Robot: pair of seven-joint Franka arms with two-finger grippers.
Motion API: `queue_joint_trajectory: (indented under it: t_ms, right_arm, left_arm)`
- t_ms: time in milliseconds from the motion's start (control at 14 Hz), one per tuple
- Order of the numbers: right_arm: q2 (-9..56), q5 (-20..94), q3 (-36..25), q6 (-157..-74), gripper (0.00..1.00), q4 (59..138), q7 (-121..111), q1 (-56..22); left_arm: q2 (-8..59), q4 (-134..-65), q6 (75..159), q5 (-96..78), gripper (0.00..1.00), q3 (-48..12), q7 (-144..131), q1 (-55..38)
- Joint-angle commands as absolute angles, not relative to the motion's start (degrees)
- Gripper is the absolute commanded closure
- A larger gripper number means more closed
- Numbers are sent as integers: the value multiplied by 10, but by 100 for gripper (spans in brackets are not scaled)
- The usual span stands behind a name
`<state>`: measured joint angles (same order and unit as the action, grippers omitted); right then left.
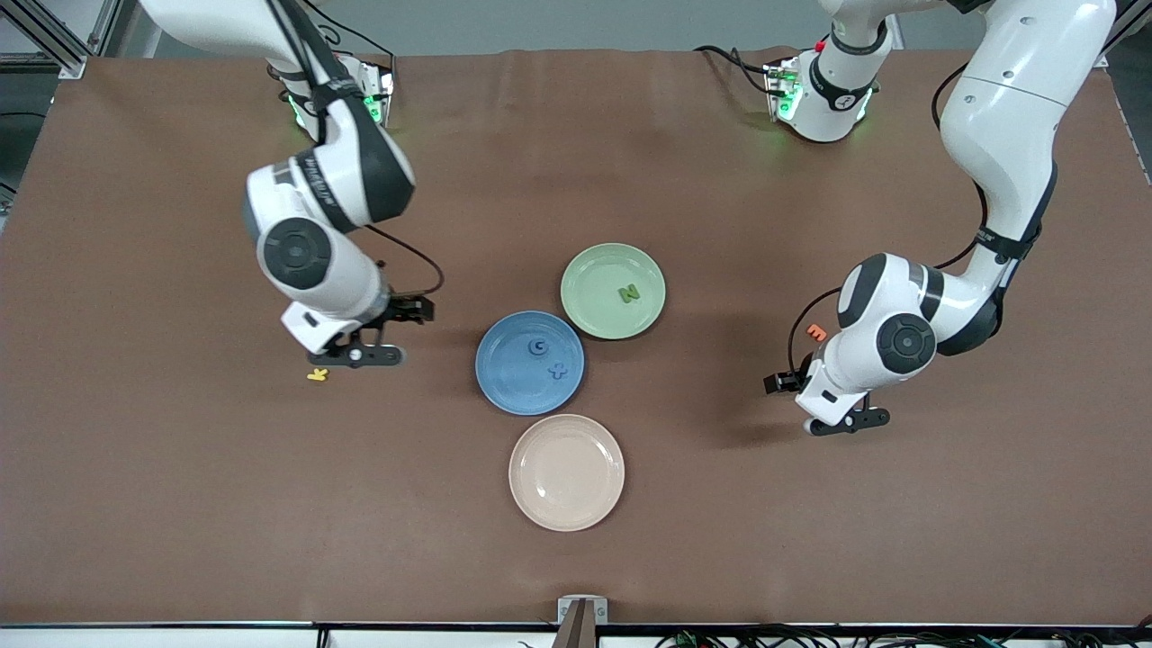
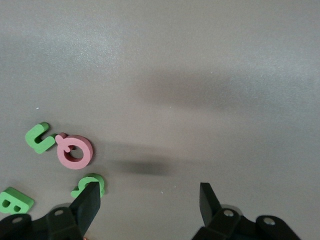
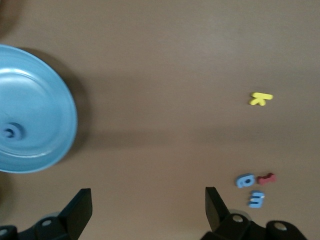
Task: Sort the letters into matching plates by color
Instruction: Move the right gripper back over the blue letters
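The blue plate already carries a G and a cross-shaped letter; the green plate holds an N. The right gripper, jaws spread and empty, hangs over the desk beside a yellow letter; its next pick should be the two blue letters lying against a red letter, so descend squarely and pinch blue alone. The left gripper, jaws spread, hovers by three green letters crowding a pink letter. Bare desk lies all around; the cream plate sits nearest the camera.

left gripper gapes over table; green letters flank pink letter (touching)
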<state>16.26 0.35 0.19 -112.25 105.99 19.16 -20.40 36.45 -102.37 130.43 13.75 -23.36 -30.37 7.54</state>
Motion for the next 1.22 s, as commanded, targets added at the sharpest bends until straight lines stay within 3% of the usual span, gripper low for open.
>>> queue_joint_trajectory:
  t_ms: [0, 358, 1144]
  right_arm:
    - [99, -4, 13, -1193, 0, 1175, 122, -151]
    - [94, -4, 12, -1345, 0, 1299, 27, -65]
    - [97, 0, 12, -1410, 0, 1374, 101, -37]
  left_arm:
    - [377, -1011, 1299, 149, 12, -226, -310, 73]
    - [381, -1012, 1299, 152, 12, -214, -306, 73]
    - [360, -1054, 1266, 168, 27, -213, -287, 106]
